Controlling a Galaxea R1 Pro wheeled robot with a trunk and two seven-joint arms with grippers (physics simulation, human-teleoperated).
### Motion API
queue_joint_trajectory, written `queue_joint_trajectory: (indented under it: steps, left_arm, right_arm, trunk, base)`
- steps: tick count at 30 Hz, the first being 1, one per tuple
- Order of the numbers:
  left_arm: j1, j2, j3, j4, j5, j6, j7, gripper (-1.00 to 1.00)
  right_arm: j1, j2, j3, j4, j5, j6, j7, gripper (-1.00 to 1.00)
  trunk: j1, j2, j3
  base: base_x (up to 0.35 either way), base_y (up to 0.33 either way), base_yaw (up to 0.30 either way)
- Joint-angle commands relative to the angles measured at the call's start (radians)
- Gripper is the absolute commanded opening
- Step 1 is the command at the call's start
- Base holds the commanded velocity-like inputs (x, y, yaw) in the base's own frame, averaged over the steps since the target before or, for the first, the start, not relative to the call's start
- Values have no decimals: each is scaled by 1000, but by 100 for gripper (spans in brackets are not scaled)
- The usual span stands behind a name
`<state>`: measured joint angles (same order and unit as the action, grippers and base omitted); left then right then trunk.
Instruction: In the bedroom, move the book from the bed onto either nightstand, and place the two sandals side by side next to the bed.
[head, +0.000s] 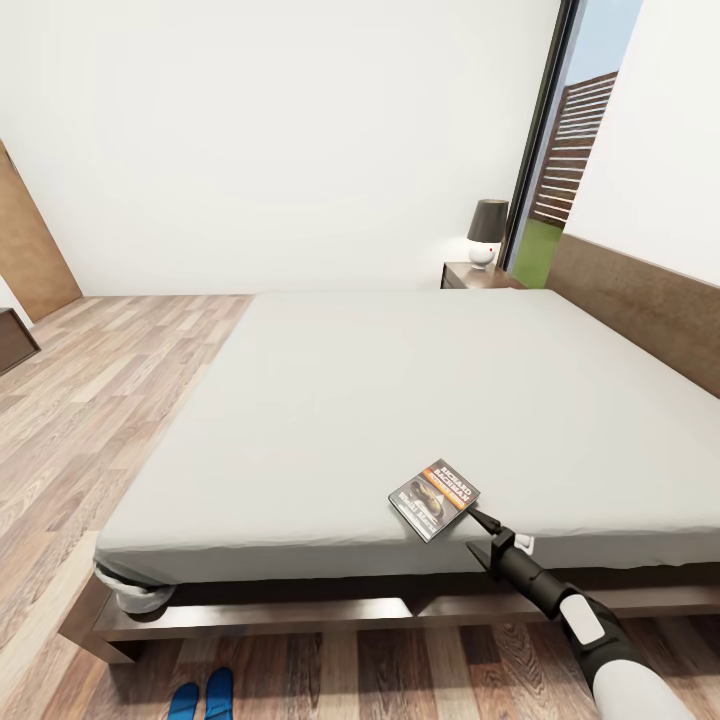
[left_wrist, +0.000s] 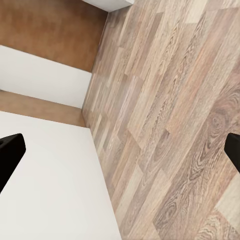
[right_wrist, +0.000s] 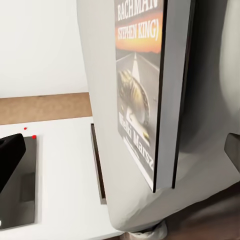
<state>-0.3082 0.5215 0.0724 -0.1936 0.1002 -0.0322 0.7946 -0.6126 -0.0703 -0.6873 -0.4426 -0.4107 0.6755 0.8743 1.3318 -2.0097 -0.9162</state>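
Grey bed (head: 400, 400), book (head: 435, 498) flat near its front edge, long axis diagonal; right fingers (head: 478, 518) spread beside it.

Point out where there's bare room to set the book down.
The nightstand beyond the bed carries a lamp; only a thin strip of top shows beside it. The mattress is bare apart from the book, near its front edge by the right gripper. On the floor, two sandals crowd the bed's near corner.
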Motion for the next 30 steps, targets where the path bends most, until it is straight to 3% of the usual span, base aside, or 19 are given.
queue_joint_trajectory:
  steps: [1, 30]
  left_arm:
    - [0, 0, 0, -1, 9, -3, 1, 100]
    - [0, 0, 0, -1, 9, -3, 1, 100]
  right_arm:
    - [-2, 0, -4, 1, -1, 6, 1, 100]
    - [-8, 12, -1, 1, 0, 6, -32, 100]
  trunk:
    - [0, 0, -1]
    - [0, 0, -1]
  base:
    - [0, 0, 0]
    - [0, 0, 0]
